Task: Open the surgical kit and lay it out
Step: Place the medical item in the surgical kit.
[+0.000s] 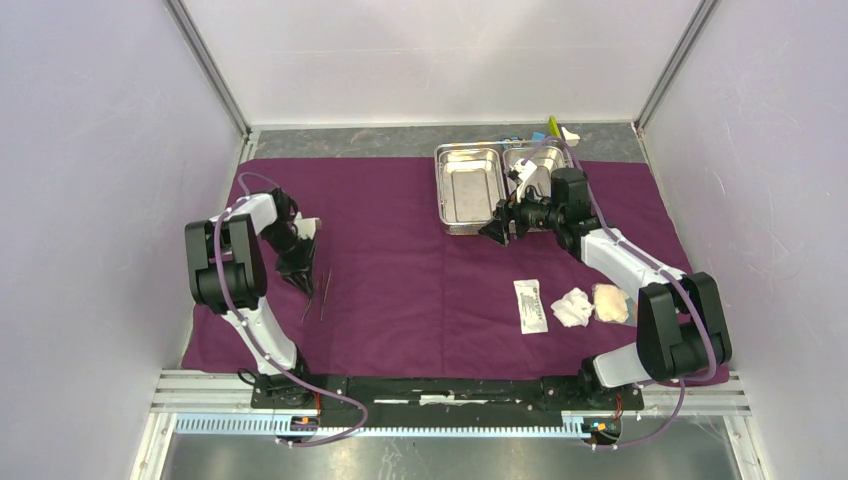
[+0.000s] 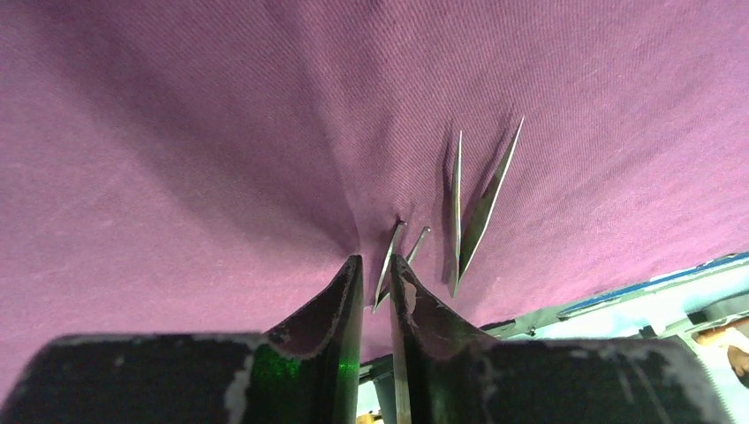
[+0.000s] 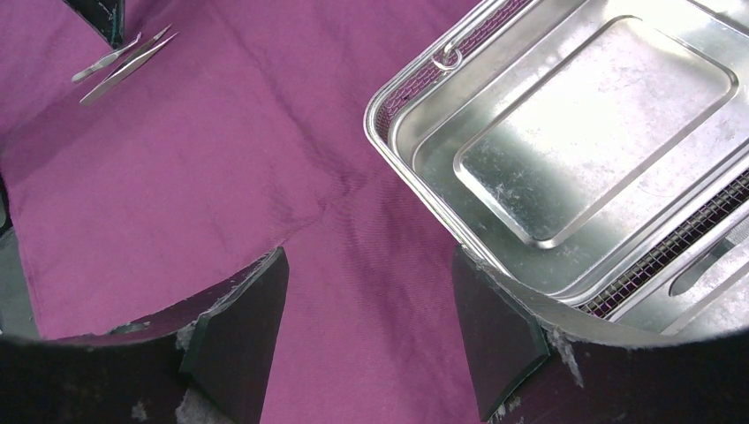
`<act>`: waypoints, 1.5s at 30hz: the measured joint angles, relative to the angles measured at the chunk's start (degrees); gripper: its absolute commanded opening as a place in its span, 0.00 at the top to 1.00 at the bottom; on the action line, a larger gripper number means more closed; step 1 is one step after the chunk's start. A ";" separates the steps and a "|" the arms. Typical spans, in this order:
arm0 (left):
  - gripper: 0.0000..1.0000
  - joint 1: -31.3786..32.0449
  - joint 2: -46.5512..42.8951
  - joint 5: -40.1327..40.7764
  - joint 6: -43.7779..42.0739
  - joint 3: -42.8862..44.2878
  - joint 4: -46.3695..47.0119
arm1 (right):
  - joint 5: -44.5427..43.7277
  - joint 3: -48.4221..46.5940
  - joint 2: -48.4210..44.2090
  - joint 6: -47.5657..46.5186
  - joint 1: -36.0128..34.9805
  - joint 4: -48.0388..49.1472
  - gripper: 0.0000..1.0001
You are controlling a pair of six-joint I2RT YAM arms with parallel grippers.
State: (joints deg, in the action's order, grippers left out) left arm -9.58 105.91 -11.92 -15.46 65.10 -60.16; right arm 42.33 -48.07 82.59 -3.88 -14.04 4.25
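Note:
The plum-purple cloth (image 1: pixel 400 260) lies spread flat over the table. On its left side rest two steel tweezers (image 1: pixel 325 293), side by side. My left gripper (image 1: pixel 300 283) points down over the nearer pair (image 2: pixel 399 256), which lies on the cloth just past the fingertips. The left gripper (image 2: pixel 377 261) is open by a narrow gap and holds nothing. The two-compartment steel tray (image 1: pixel 470 190) stands at the back right. My right gripper (image 1: pixel 492 234) hovers at the tray's near edge. It (image 3: pixel 369 265) is open wide over bare cloth.
A white flat packet (image 1: pixel 531 305) and two gauze pads (image 1: pixel 572 307) lie on the cloth at the front right, beside the right arm. Small blue and yellow-green blocks (image 1: pixel 550 128) sit behind the tray. White walls close in the left, right and back.

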 measured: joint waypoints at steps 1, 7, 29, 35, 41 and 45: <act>0.77 0.00 -0.17 0.04 0.00 0.22 -0.02 | 0.11 0.00 0.00 0.00 0.02 0.00 0.25; 0.78 0.00 -0.37 0.31 0.00 0.74 0.02 | 0.17 0.00 0.11 0.00 0.15 0.00 0.25; 0.75 0.00 -1.07 -2.01 0.02 0.74 0.04 | 0.33 0.00 0.46 0.00 0.33 0.00 0.25; 0.77 0.00 -1.07 -2.08 0.02 0.74 0.26 | 0.59 0.00 0.70 0.00 0.35 0.00 0.24; 0.78 0.00 -0.70 -2.03 0.02 0.72 0.50 | 0.74 0.00 0.74 0.00 0.35 0.00 0.24; 0.78 0.00 -0.22 -1.99 0.02 0.26 0.74 | 0.74 0.00 0.74 0.00 0.35 0.00 0.24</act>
State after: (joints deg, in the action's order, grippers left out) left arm -9.58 105.69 -13.91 -15.44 65.36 -59.42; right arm 43.07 -48.07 83.33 -3.88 -13.69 4.25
